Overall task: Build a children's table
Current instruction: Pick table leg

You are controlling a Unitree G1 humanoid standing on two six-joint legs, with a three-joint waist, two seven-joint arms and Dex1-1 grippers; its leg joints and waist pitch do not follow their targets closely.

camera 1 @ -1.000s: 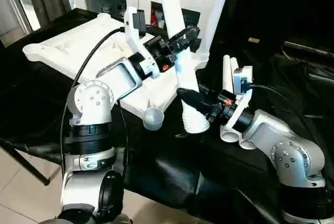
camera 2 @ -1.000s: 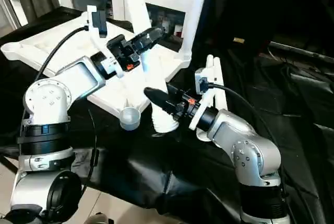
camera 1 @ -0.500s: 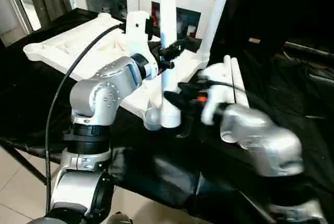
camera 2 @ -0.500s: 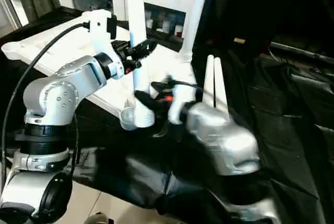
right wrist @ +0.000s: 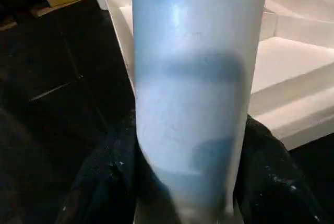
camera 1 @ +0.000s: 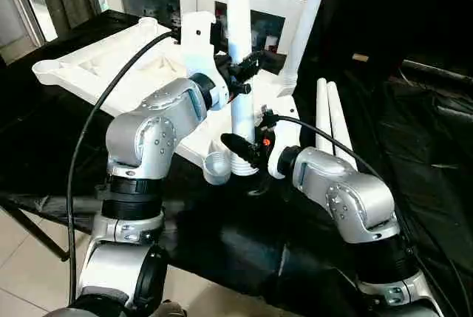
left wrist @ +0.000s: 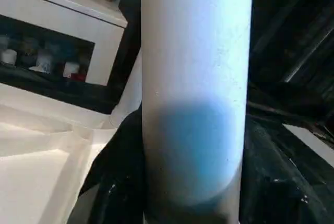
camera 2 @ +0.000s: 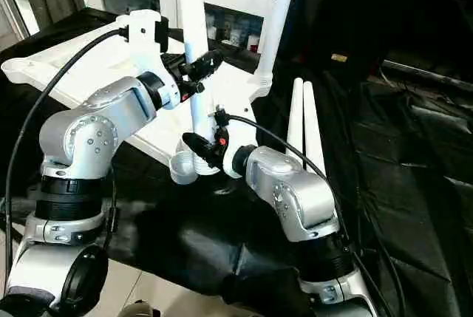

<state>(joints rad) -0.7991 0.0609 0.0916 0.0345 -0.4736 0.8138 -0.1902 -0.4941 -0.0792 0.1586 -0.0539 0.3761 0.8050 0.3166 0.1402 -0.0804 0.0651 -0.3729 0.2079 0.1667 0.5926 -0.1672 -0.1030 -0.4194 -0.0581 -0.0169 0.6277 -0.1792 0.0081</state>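
Over the black cloth (camera 1: 222,243) you've got a white tapered leg (camera 1: 240,58) upright, foot just beside the tabletop (camera 1: 111,66) corner socket (camera 1: 216,167). L gripper (camera 1: 247,73) clamps it mid-shaft, R gripper (camera 1: 240,151) clamps it low. 2 spare legs (camera 1: 329,121) lie to the right.

1. The tabletop (camera 1: 111,66) looks like smooth white plastic with a dull sheen.
2. The held leg (camera 1: 240,51) is smooth, faintly glossy white plastic.
3. The black cloth (camera 1: 414,132) is wrinkled and slightly shiny.
4. The forearms (camera 1: 159,114) look like brushed silver metal.
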